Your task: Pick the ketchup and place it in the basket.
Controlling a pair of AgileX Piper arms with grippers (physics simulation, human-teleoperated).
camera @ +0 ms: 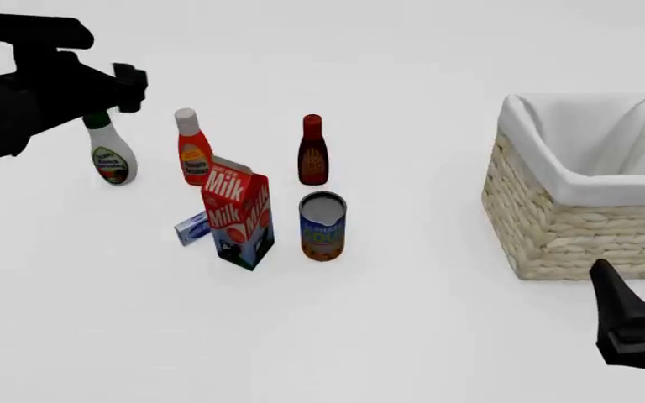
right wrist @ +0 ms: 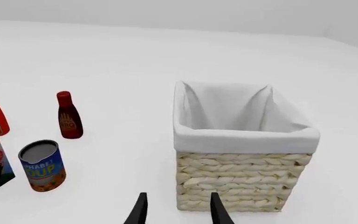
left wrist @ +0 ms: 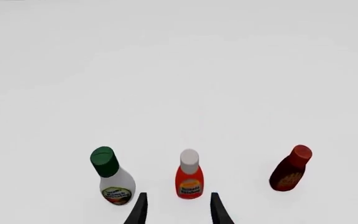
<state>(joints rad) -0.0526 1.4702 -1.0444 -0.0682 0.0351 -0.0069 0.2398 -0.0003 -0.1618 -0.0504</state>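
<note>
Red-orange, the ketchup [camera: 194,151] is seen upright at upper left of the front view, ungripped; both the left gripper [left wrist: 177,210] and right gripper [right wrist: 177,210] are held apart, empty.

Milk carton [camera: 238,220], soup can [camera: 322,225], two other bottles.

left arm [camera: 31,88]: black, chunky, blocky parts | right gripper [right wrist: 177,210]: two thin black pointy fingers | no markings seen
</note>
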